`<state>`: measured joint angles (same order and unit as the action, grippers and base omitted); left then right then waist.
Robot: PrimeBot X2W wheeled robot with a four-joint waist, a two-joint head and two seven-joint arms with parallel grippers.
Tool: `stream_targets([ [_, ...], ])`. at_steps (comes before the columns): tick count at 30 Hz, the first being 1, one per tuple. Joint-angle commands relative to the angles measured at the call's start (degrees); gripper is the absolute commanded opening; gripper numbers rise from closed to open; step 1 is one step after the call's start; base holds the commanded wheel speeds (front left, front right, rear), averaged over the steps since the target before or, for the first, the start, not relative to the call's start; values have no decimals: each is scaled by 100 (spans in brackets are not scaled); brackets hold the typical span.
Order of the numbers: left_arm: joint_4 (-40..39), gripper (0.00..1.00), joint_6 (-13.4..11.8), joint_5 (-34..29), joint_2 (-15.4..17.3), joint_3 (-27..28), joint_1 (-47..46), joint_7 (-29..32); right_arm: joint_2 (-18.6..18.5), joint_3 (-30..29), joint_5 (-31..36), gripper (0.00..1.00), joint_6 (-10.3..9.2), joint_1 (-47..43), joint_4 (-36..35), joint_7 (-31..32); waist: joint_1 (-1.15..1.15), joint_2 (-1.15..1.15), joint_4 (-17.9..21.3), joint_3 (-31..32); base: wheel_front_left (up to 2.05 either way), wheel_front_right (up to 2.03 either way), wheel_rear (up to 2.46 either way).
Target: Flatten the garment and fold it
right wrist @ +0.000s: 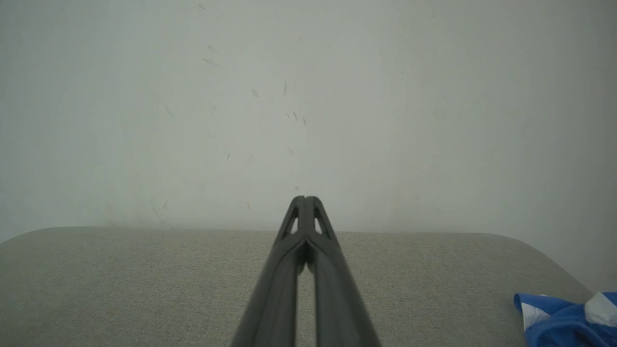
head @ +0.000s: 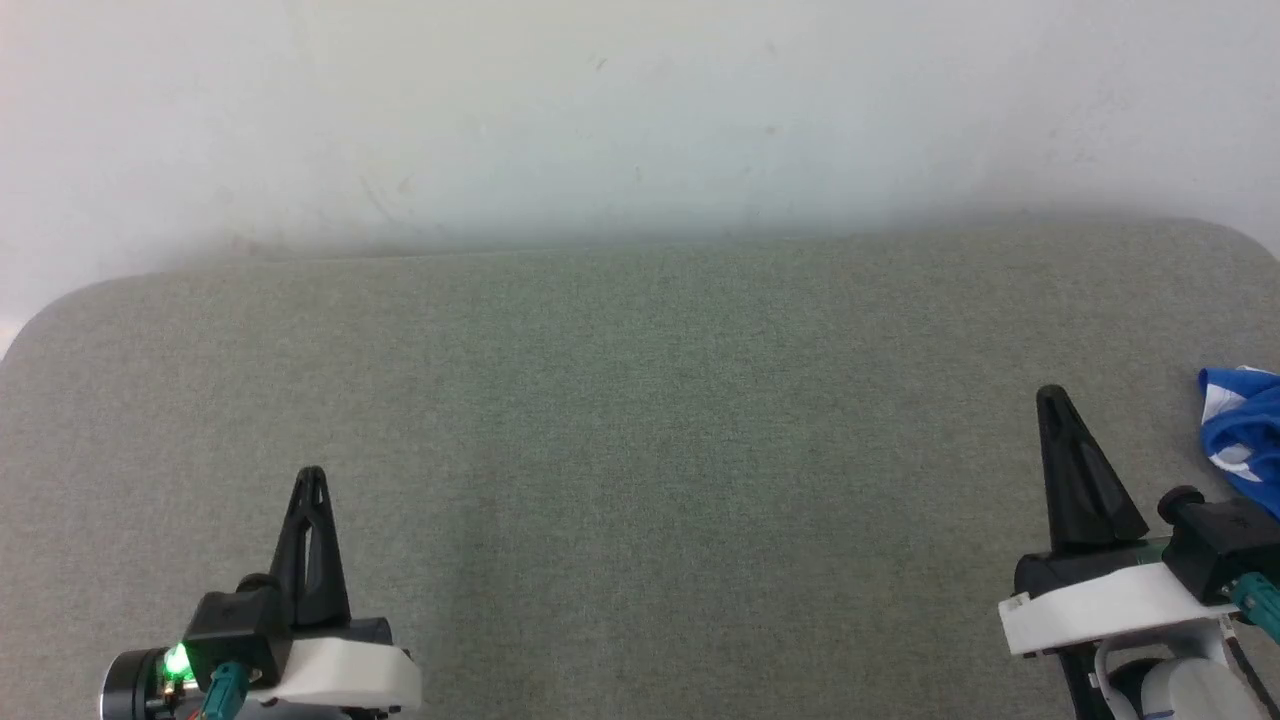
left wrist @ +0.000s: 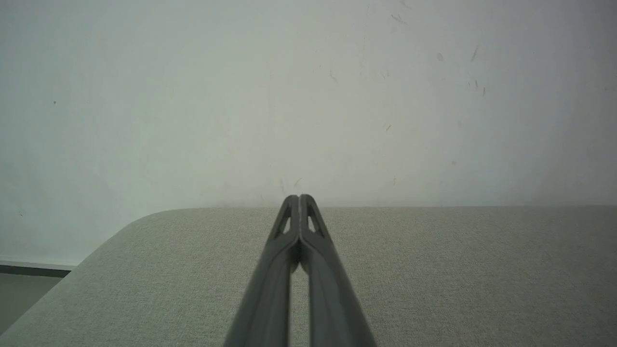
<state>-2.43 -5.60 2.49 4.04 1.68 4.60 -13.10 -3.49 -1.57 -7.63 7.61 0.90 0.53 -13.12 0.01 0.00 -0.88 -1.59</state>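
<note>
Head view: grey-green fabric-covered surface [head: 640, 450], rounded far corners, set against a pale, scuffed wall [head: 640, 100]. Left hand [head: 310, 472] is near-left and right hand [head: 1050, 392] near-right. Both are over the surface with fingers pointing at the far wall, tips pressed together, nothing gripped. Garment [head: 1245, 430], blue with white, lies bunched at the surface's right edge, just right of the right hand and clear of its fingers, partly cut off by the frame. Left wrist view: strip of floor [left wrist: 29, 299] and dark skirting [left wrist: 33, 270] beyond the surface's left corner.
</note>
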Motion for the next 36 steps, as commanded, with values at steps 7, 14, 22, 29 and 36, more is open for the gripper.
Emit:
stream_targets([
  [7, 36, 0, 57, -41, -17, -19, -78, 103, 12, 19, 85, 0, -2, -16, -11, 105, 0, 0, 6, 11, 0, 0, 0],
  [14, 50, 0, 91, -55, -23, -30, -104, 185, 15, 29, 131, 0, -3, -21, -14, 186, 0, 0, 12, 21, 0, 0, 0],
  [22, 66, 0, 130, -71, -31, -41, -134, 279, 19, 39, 184, 0, -4, -27, -17, 280, 0, 0, 18, 32, 0, 0, 0],
  [29, 78, 0, 159, -83, -37, -50, -156, 349, 22, 47, 223, 0, -4, -31, -20, 351, 0, 0, 23, 41, 0, 0, 0],
  [36, 92, 0, 193, -97, -44, -60, -182, 431, 25, 57, 269, 0, -5, -36, -23, 432, 0, 0, 28, 51, 0, 0, 0],
])
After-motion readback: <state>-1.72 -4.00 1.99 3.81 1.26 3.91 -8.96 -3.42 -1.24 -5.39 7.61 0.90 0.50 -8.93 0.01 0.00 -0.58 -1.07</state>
